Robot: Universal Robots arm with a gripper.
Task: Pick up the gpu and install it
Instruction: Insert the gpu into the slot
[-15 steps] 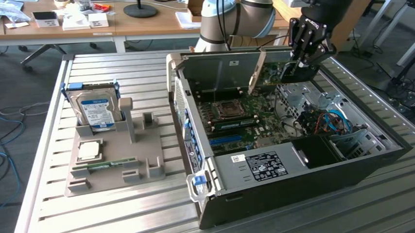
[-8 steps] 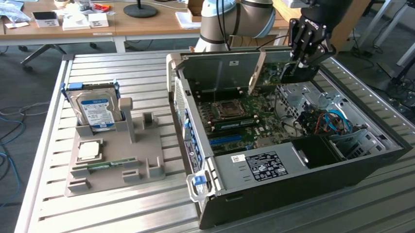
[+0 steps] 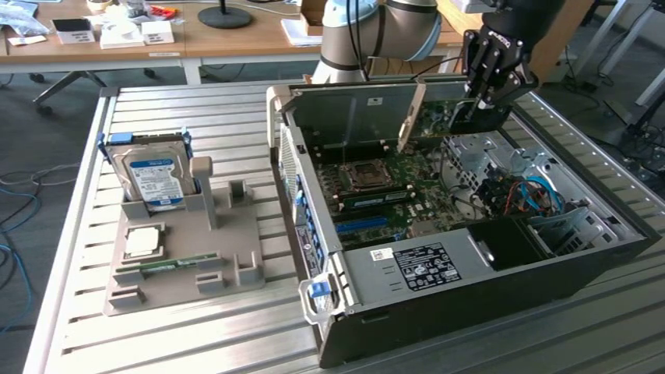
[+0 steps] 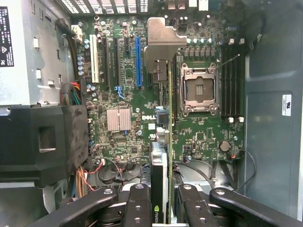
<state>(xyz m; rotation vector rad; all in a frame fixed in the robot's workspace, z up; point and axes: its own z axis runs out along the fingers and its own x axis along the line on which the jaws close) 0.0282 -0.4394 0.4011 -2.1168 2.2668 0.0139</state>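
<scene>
The gpu (image 3: 441, 118) was seen clamped in the gripper (image 3: 481, 105), raised above the open computer case (image 3: 582, 257) near the case's far wall, clear of the worktop (image 3: 156, 343). In the wrist view the gripper (image 4: 161, 189) was closed on the card from both sides, one finger against each face, and the gpu (image 4: 160, 161) was seen edge-on and upright between them, its pale metal bracket (image 4: 158, 42) at the end away from the fingers. Beneath the card the motherboard (image 4: 128, 90) was exposed, with the blue slot (image 4: 138, 61) to one side of the card's line and the empty CPU socket (image 4: 199, 90) to the other; whether the card's lower edge touched any slot could not be told. The case was placed toward the worktop's edge at the exterior view's right. Toward the edge at the exterior view's left a grey holder (image 3: 177, 288) was set, in which a hard drive (image 3: 154, 175) with a blue label was stood upright at the far end and a narrow green memory stick (image 3: 177, 265) was laid nearer the front edge.
</scene>
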